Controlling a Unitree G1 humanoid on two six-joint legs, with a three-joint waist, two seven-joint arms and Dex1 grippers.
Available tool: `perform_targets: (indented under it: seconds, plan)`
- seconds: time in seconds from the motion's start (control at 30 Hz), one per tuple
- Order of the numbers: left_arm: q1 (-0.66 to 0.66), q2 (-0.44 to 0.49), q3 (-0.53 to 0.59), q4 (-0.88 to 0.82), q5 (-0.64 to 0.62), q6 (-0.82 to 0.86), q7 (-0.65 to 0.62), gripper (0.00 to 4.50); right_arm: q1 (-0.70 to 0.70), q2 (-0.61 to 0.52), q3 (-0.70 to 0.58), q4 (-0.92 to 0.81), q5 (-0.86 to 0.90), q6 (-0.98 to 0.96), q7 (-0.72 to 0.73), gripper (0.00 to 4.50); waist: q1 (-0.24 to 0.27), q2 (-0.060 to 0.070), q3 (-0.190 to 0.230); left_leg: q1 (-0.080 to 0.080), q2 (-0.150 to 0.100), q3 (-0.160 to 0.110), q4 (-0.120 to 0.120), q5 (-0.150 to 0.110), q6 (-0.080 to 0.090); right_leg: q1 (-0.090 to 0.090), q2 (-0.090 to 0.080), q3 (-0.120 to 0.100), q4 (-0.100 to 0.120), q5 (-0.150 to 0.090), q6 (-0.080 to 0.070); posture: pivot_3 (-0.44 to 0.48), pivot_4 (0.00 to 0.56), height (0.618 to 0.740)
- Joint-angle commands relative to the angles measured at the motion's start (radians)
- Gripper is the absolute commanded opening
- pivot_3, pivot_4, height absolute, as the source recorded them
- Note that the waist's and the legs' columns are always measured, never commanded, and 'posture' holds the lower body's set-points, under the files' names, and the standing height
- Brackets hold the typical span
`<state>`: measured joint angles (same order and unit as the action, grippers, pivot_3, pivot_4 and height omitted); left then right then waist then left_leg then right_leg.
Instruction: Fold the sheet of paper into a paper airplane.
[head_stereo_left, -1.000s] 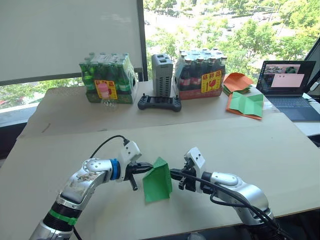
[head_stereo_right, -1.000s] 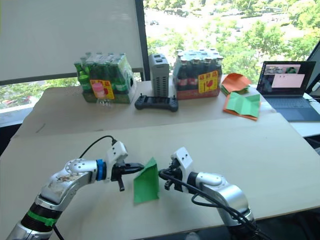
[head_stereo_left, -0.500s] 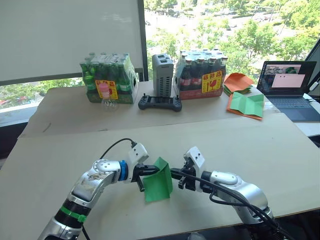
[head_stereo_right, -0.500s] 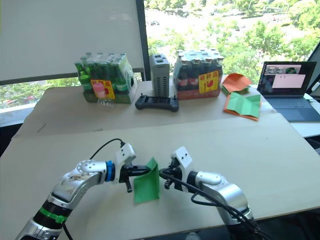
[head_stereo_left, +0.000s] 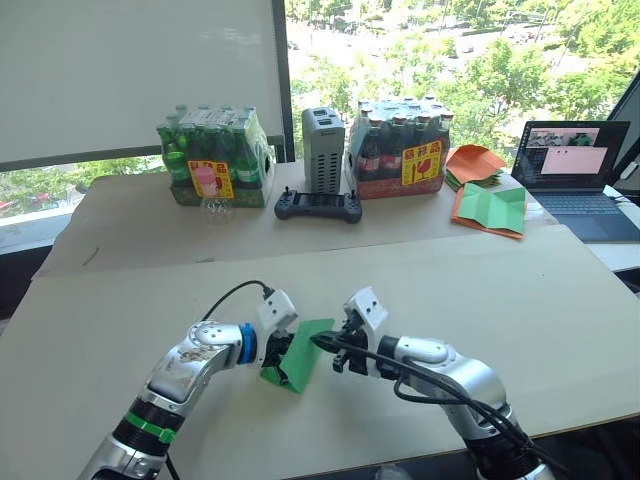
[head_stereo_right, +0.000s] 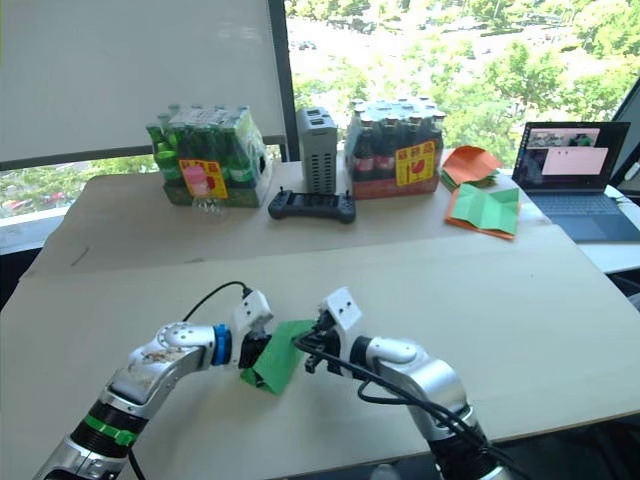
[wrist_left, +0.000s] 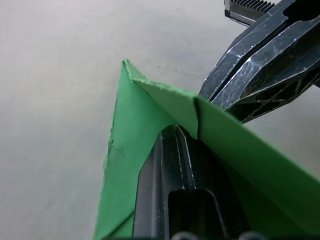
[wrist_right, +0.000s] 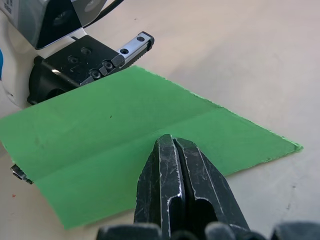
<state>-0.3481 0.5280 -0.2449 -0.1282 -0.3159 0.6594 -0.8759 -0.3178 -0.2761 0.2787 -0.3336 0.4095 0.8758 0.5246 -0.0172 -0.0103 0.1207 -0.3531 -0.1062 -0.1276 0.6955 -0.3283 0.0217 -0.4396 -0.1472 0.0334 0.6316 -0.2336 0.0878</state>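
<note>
We see the sheet of paper (head_stereo_left: 297, 352) held low over the near part of the table (head_stereo_left: 560, 300), between our two arms, folded over on itself with a crease running across it. Our left gripper (head_stereo_left: 276, 350) sits at the paper's left side; in the left wrist view its black fingers (wrist_left: 167, 165) lie together inside the fold, with the green paper wrapped over and around them, so it looks pressed closed within the sheet. Our right gripper (head_stereo_left: 322, 341) meets the paper from the right; in the right wrist view its fingers (wrist_right: 172, 165) are together, their tips at the crease on the paper's upper face, and we cannot tell whether any paper is pinched between them. The two grippers are very near one another, with the paper between them.

At the far edge of the table stand a pack of green bottles (head_stereo_left: 210, 155), a grey box (head_stereo_left: 323, 148), a black controller (head_stereo_left: 319, 206) and a pack of dark bottles (head_stereo_left: 402, 146). To the far right lie a green sheet edged by orange paper (head_stereo_left: 492, 210), an orange paper pile (head_stereo_left: 474, 163) and an open laptop (head_stereo_left: 575, 165).
</note>
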Motion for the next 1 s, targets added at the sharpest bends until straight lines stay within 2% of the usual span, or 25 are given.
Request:
perform_targets:
  seconds: [0.03,0.53,0.73,1.0]
  plan:
    - [0.005,0.014,0.029,-0.014,-0.006,-0.003,-0.001,0.02,-0.033,0.018,0.006,0.001,-0.009,-0.034,0.002,0.00,0.001,0.000,0.000,0.000,0.000,0.000,0.000,0.000,0.000,0.000,0.000,0.000,0.000,0.000,0.000,0.000,0.150,0.735]
    - [0.098,0.126,0.196,-0.135,-0.061,0.057,0.023,0.02,-0.045,0.008,0.027,0.038,-0.041,-0.055,0.026,0.00,-0.001,0.000,0.000,0.000,0.000,0.000,0.000,0.000,0.000,0.000,0.000,0.000,0.000,0.000,0.000,0.000,0.150,0.735]
    - [0.089,0.138,0.223,-0.190,-0.096,0.094,0.028,0.02,-0.071,0.027,0.040,0.096,-0.072,-0.063,0.016,0.00,-0.001,0.000,0.000,0.000,0.000,0.000,0.000,0.000,0.000,0.000,0.000,0.000,0.000,0.000,0.000,0.000,0.150,0.735]
    - [0.087,0.146,0.205,-0.163,-0.089,0.076,0.023,0.02,-0.086,0.062,0.043,0.149,-0.102,-0.068,0.003,0.00,-0.004,0.000,0.000,0.000,0.000,0.000,0.000,0.000,0.000,-0.001,0.000,0.000,0.000,0.000,0.000,0.000,0.150,0.735]
